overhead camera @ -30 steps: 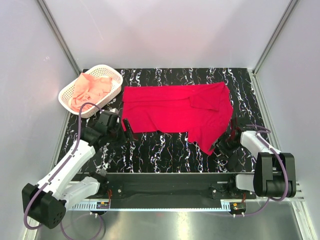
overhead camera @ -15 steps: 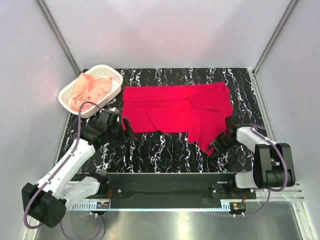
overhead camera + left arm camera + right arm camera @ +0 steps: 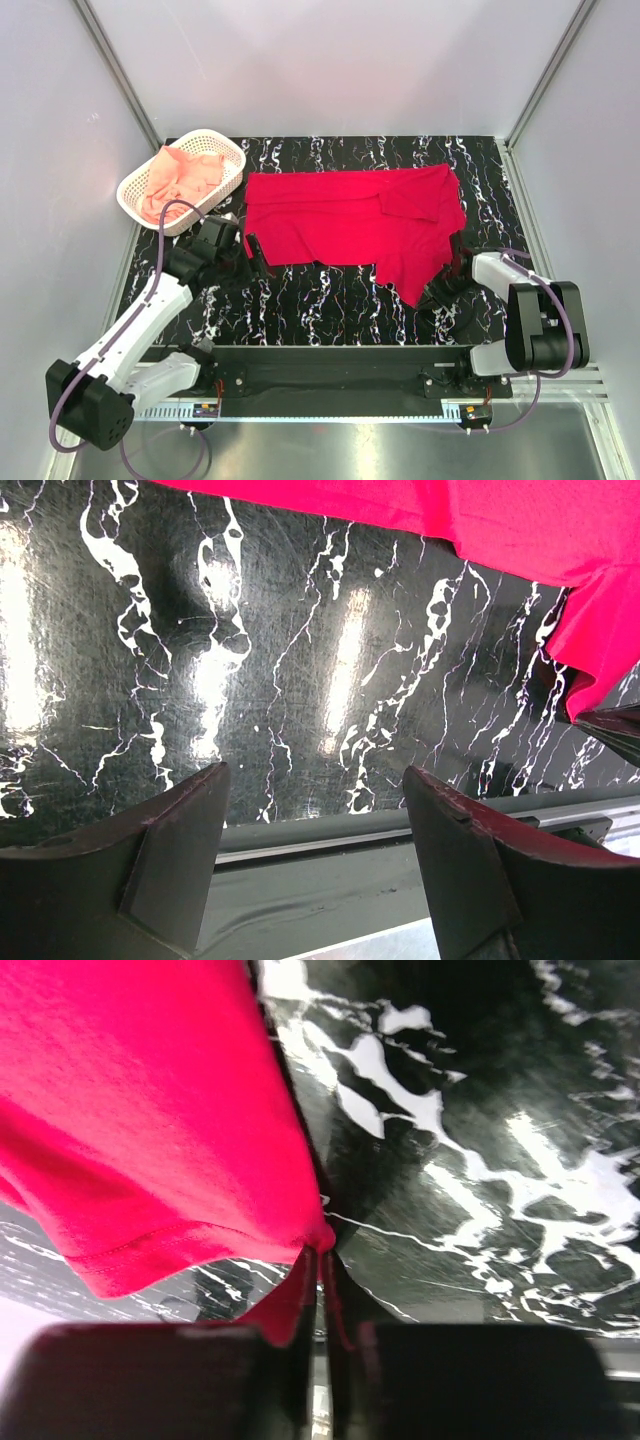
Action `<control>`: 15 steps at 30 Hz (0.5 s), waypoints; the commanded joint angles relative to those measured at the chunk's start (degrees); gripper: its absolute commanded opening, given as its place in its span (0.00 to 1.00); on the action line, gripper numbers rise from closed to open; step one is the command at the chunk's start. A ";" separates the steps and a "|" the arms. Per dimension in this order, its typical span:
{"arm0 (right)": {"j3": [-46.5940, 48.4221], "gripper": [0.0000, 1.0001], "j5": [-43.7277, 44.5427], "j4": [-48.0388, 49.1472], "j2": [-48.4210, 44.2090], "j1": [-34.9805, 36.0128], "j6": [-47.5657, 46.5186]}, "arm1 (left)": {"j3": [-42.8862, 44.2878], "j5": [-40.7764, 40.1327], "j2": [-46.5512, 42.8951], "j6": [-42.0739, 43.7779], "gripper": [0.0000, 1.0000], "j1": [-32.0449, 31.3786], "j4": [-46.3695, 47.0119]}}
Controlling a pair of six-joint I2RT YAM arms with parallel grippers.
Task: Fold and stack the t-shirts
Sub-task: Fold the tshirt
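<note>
Right fingers [image 3: 430, 1380] are pinched together on a bottom corner of the red shirt [image 3: 340, 225]. In the wrist view you can see the hemmed edge tucked right into the seam between them. That corner is the bit of the shirt furthest from the basket [image 3: 236, 168], down toward the near edge of the counter [image 3: 330, 295]. Rest of the red shirt lies mostly flat just to the right of the basket, with a flap of cloth folded over on the side away from the basket. Left fingers [image 3: 180, 850] are spread wide with nothing between them, only bare counter showing in the gap. They sit a little in front of the basket, close to the shirt's nearest corner. Pink shirt [image 3: 180, 178] is crumpled up inside the basket.
</note>
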 commanded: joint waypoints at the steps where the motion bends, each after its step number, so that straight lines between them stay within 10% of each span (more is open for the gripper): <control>1: -0.10 0.02 2.02 4.62 2.48 0.38 0.02 | 3.36 -1.72 0.86 0.15 0.76 0.08 0.76; 15: 11.31 0.00 10.01 -16.28 -11.32 0.46 -7.72 | 0.20 -1.90 13.86 0.59 0.69 16.07 6.01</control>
